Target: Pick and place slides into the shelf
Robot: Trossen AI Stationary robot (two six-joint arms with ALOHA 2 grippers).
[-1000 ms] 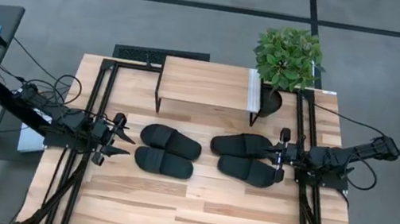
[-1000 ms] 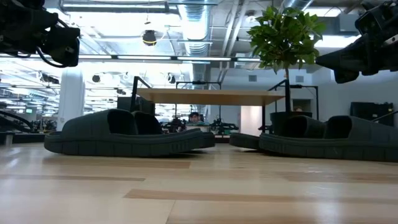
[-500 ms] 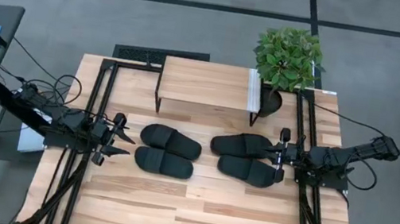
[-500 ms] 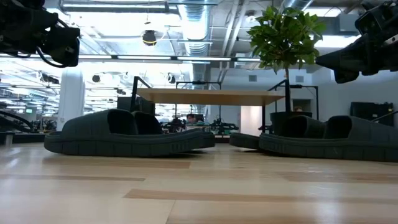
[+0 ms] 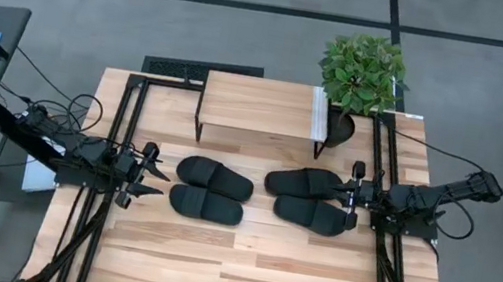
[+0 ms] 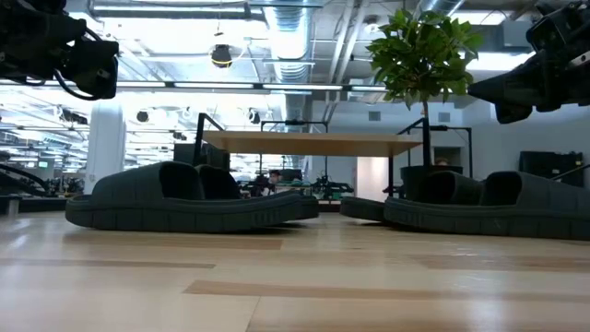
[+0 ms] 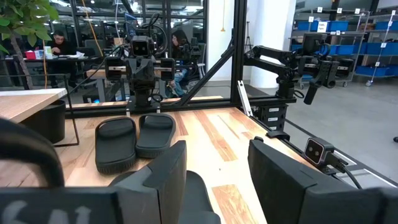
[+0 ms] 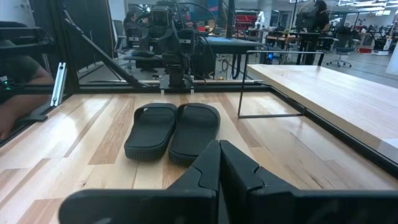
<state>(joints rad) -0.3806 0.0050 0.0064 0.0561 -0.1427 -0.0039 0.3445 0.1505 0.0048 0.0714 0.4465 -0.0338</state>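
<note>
Four slides sit mid-frame in the high view, in two pairs: left pair (image 5: 211,190) just left of centre, right pair (image 5: 312,199) just right of centre, each pair lying side by side and touching, all flat on the desk (image 5: 241,271). None on the shelf (image 5: 259,104) yet, which stands at upper centre w/ its top bare and a potted plant (image 5: 363,73) at its right end. Judging by looks, the slides are likely light, foam-ish, a bit flexible, matte so not very slippery, not fragile. Best grab prob. the wide strap or a sole edge at the side; the strap arch gives the fingers something to close over, whereas the sole may flex if pinched at the toe. Left end effector (image 5: 147,176) is at mid-left, pointing toward the left pair, clear of it, fingers (image 7: 283,180) partly open, holding nothing. Right end effector (image 5: 355,191) is at mid-right, right next to the right pair, fingers pressed fully together, nothing between them. Both arms reach in low and roughly level from the desk's sides. In the low view both hang above desk level.
</note>
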